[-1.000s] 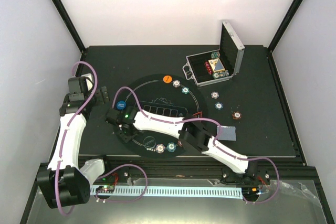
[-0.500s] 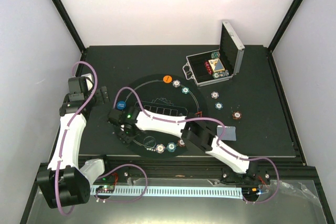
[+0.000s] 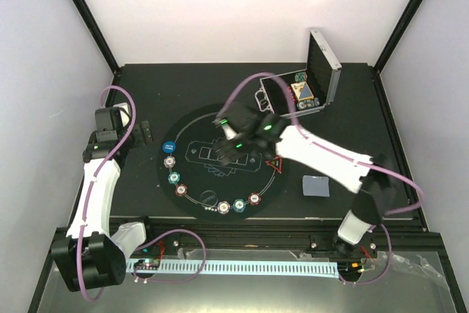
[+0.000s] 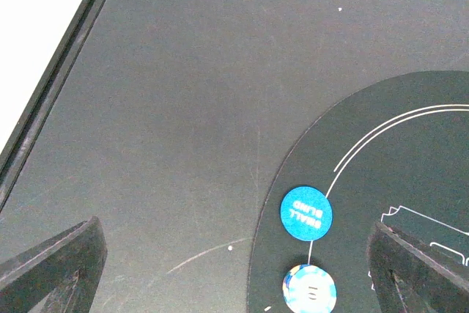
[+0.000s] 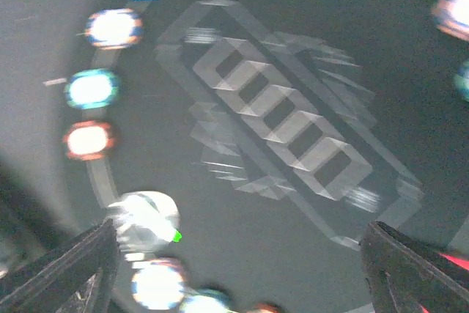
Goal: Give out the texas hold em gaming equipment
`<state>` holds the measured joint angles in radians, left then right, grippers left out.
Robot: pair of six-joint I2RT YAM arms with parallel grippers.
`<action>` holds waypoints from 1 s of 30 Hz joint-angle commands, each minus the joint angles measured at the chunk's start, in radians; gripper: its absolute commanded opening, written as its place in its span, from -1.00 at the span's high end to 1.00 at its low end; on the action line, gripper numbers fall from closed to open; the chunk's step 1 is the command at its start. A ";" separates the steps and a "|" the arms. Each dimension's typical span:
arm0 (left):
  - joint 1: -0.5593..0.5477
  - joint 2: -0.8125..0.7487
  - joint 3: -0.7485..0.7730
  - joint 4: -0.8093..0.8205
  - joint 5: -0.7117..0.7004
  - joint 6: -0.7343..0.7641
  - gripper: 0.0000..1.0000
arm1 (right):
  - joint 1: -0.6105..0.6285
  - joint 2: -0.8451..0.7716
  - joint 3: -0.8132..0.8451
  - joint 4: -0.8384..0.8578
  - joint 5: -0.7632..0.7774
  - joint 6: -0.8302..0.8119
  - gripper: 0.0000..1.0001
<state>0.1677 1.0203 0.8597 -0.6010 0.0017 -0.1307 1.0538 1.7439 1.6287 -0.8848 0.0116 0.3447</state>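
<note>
Over the middle of the round black mat (image 3: 212, 181) my right gripper (image 3: 236, 144) hovers open and empty. Its view is blurred; the gripper (image 5: 242, 269) has a fingertip in each bottom corner. Along the mat's left rim lie a blue disc (image 3: 168, 147), a white chip (image 3: 170, 160), a teal chip (image 3: 174, 177) and a red-brown chip (image 3: 181, 190). Three more chips (image 3: 239, 206) sit at the near rim. A red triangle marker (image 3: 275, 164) lies under the right arm. My left gripper (image 3: 143, 131) is open off the mat's left edge, (image 4: 234, 269) near the blue disc (image 4: 305, 212).
The silver case (image 3: 322, 64) stands open at the back right with chips and cards inside. A grey-blue stack of cards (image 3: 316, 185) lies on the table right of the mat. The right arm hides the mat's back right rim. Black frame rails edge the table.
My right gripper opened and swung from the mat's left rim to its middle. Three chips show on the left rim where it was. The left arm stayed put.
</note>
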 commanded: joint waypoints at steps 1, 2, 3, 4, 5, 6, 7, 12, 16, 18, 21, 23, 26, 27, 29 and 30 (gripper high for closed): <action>-0.008 -0.015 0.021 0.000 0.017 0.010 -0.98 | -0.258 -0.173 -0.286 0.007 0.105 0.086 -0.81; -0.008 -0.014 0.023 0.000 0.020 0.010 -0.98 | -0.331 -0.216 -0.347 0.008 0.126 0.095 -0.82; -0.008 -0.015 0.021 0.001 0.023 0.011 -0.98 | -0.404 -0.260 -0.408 0.010 0.147 0.101 -0.82; -0.007 -0.015 0.022 0.001 0.023 0.011 -0.98 | -0.473 -0.297 -0.464 0.013 0.166 0.103 -0.82; -0.008 -0.015 0.021 0.000 0.024 0.011 -0.98 | -0.549 -0.324 -0.512 0.015 0.176 0.104 -0.82; -0.008 -0.014 0.021 0.000 0.025 0.012 -0.98 | -0.621 -0.350 -0.559 0.026 0.178 0.097 -0.82; -0.007 -0.014 0.021 0.001 0.026 0.011 -0.98 | -0.688 -0.371 -0.604 0.040 0.178 0.093 -0.82; -0.009 -0.014 0.019 0.000 0.028 0.011 -0.98 | -0.943 -0.396 -0.747 0.111 0.137 0.079 -0.82; -0.009 -0.013 0.018 0.000 0.031 0.012 -0.98 | -1.010 -0.339 -0.786 0.147 0.092 0.060 -0.81; -0.010 -0.011 0.019 0.001 0.030 0.012 -0.98 | -1.011 -0.302 -0.787 0.153 0.070 0.056 -0.80; -0.009 -0.013 0.020 0.001 0.031 0.012 -0.98 | -1.011 -0.263 -0.782 0.177 0.063 0.057 -0.76; -0.008 -0.014 0.019 0.001 0.030 0.013 -0.98 | -1.011 -0.237 -0.771 0.178 0.088 0.055 -0.74; -0.008 -0.015 0.018 0.000 0.031 0.012 -0.98 | -1.010 -0.200 -0.757 0.181 0.082 0.047 -0.69; -0.009 -0.015 0.019 0.001 0.032 0.012 -0.98 | -1.007 -0.190 -0.754 0.183 0.081 0.045 -0.68; -0.010 -0.014 0.019 0.000 0.031 0.011 -0.98 | -1.001 -0.165 -0.744 0.180 0.099 0.042 -0.65; -0.009 -0.013 0.019 0.001 0.033 0.012 -0.98 | -0.996 -0.155 -0.739 0.178 0.106 0.043 -0.64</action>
<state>0.1631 1.0203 0.8597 -0.6003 0.0235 -0.1307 0.0456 1.5566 0.8543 -0.7242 0.0952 0.3969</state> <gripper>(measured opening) 0.990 0.828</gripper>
